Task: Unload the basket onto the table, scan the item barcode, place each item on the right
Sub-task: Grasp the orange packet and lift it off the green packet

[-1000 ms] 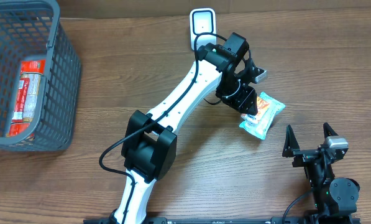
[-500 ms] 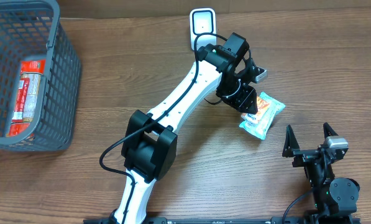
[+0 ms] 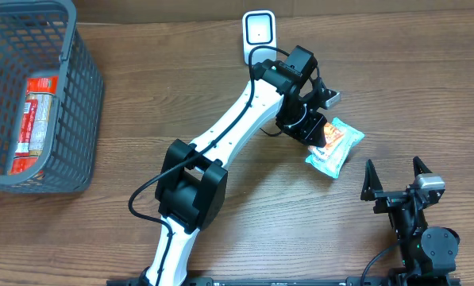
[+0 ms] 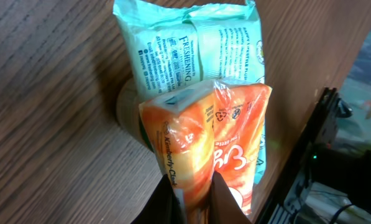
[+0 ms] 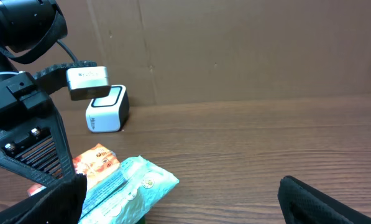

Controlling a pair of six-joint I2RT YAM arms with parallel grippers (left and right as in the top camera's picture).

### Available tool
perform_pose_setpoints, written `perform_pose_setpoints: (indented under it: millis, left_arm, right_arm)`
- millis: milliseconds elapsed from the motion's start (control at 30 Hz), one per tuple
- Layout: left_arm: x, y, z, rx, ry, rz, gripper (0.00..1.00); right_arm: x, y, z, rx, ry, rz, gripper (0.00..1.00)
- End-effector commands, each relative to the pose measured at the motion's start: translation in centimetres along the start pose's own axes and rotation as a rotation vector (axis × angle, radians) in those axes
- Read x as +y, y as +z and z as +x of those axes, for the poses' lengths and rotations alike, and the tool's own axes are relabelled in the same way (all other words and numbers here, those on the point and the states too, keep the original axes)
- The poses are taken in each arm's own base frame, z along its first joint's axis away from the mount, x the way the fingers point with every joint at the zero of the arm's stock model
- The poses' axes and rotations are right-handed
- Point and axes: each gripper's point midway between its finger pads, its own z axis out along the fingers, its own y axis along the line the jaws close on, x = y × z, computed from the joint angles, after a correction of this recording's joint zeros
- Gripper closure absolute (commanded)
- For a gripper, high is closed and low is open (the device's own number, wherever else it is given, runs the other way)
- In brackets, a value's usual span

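The wooden table (image 3: pixel 125 71) fills every view and carries the white scanner (image 3: pixel 259 30) near its far edge, which serves as the marker here. The white left arm (image 3: pixel 229 131) stretches from the robot's side up to a spot just right of the scanner and a little nearer the robot, its black wrist hiding part of what lies under it. The grey mesh basket (image 3: pixel 82 95) stands well apart to the scanner's left, cut off by the picture's left and top edges. The right gripper (image 3: pixel 394 173) sits well to the scanner's right and closest to the robot, its two fingers spread wide with nothing between them; the wrist view shows only their dark tips at the lower corners. Two packets (image 3: pixel 337 147), an orange one over a teal one, lie near the scanner on its right, between it and the right gripper. The left gripper (image 4: pixel 197 193) is clenched on the orange packet, and its fingers are cropped by the bottom of the wrist view. Whether the teal packet rests on the table or hangs just off it cannot be told, and its small print is too blurred to show where a barcode is. A red pack (image 3: pixel 34 119) lies in the basket, half veiled by the mesh.
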Motion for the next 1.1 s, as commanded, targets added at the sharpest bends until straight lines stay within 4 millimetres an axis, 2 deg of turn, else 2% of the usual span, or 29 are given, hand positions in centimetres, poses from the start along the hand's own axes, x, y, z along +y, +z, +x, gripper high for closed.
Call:
perform_pose_setpoints:
  millis: [0, 233, 400, 600, 800, 933, 1067]
  left_arm:
    - [-0.7, -0.3, -0.3, -0.013, -0.010, 0.065, 0.94]
    - [-1.3, -3.4, -1.4, -0.073, 0.003, 0.066, 0.96]
    - [0.0, -5.3, -1.1, -0.085, 0.001, -0.072, 0.96]
    - [4.9, -7.1, 1.9, 0.006, -0.144, -0.401, 0.96]
    - [10.2, -10.9, 4.9, 0.017, -0.402, -0.820, 0.96]
    - [12.1, -12.3, 6.1, -0.044, -0.555, -1.017, 0.96]
    - [13.3, -12.0, 7.5, -0.072, -0.612, -1.164, 0.96]
  right_arm:
    - [-0.1, 0.0, 0.2, -0.004, -0.001, 0.005, 0.00]
    - [-0.1, 0.0, 0.2, -0.004, -0.001, 0.005, 0.00]
    - [-0.1, 0.0, 0.2, -0.004, -0.001, 0.005, 0.00]
    - [-0.1, 0.0, 0.2, -0.004, -0.001, 0.005, 0.00]
    - [-0.1, 0.0, 0.2, -0.004, -0.001, 0.005, 0.00]
    - [-0.1, 0.0, 0.2, -0.004, -0.001, 0.005, 0.00]
    - [-0.1, 0.0, 0.2, -0.004, -0.001, 0.005, 0.00]
